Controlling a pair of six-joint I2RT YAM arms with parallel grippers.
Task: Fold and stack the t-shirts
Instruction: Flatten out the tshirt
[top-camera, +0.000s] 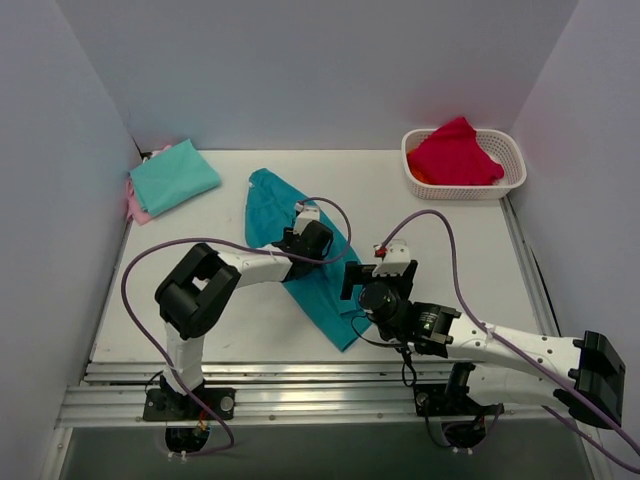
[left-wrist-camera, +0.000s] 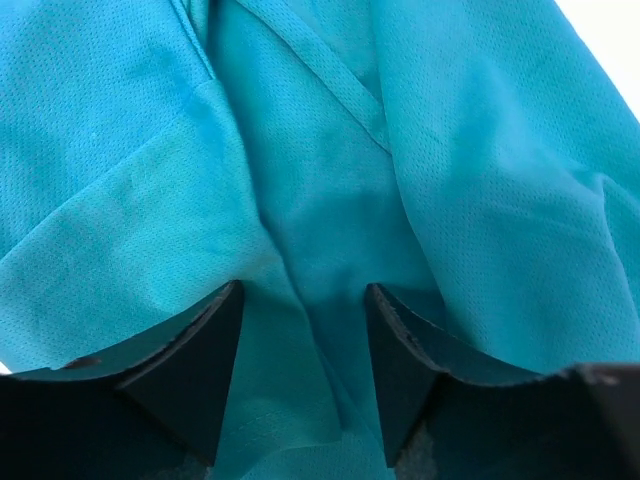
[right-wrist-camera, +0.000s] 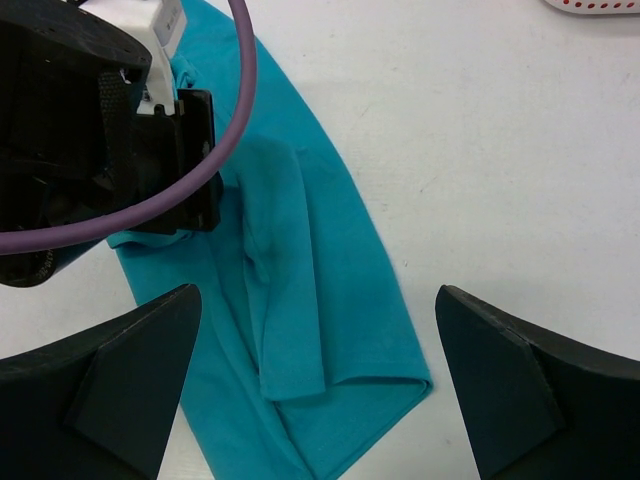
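On the table (top-camera: 450, 250), the teal t-shirt (top-camera: 325, 300) is laid mid-table as a long band, its long axis run from far left to near right. It is judged soft, light and limp, best taken at a hem or corner. A ridge of it is straddled by the left gripper (left-wrist-camera: 303, 295), jaws part-way apart, nothing seen pinched. The right gripper (right-wrist-camera: 315, 300) is held wide and empty above the near end.

Bright, even light casts soft shadows; the teal t-shirt (left-wrist-camera: 330, 200) looks slightly soft up close.
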